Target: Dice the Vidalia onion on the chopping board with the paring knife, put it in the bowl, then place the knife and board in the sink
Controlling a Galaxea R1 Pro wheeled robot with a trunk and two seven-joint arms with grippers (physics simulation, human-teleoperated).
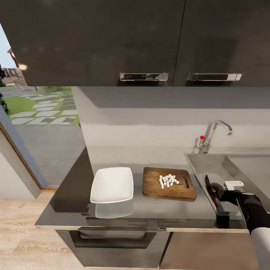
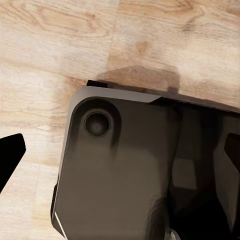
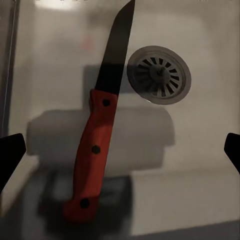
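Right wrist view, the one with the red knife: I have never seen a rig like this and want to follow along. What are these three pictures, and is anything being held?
This is a simulated two-armed robot on wheels at a kitchen countertop. The head view looks down from its head. It shows an empty white bowl, a chopping board carrying diced onion, and the sink at the right. Each wrist view looks along one arm's tool. The right tool hangs open over the sink. The paring knife lies loose below it, beside the drain, ungripped. The left tool, also open, points down at the robot's own dark base and the wooden floor. Nothing is held.
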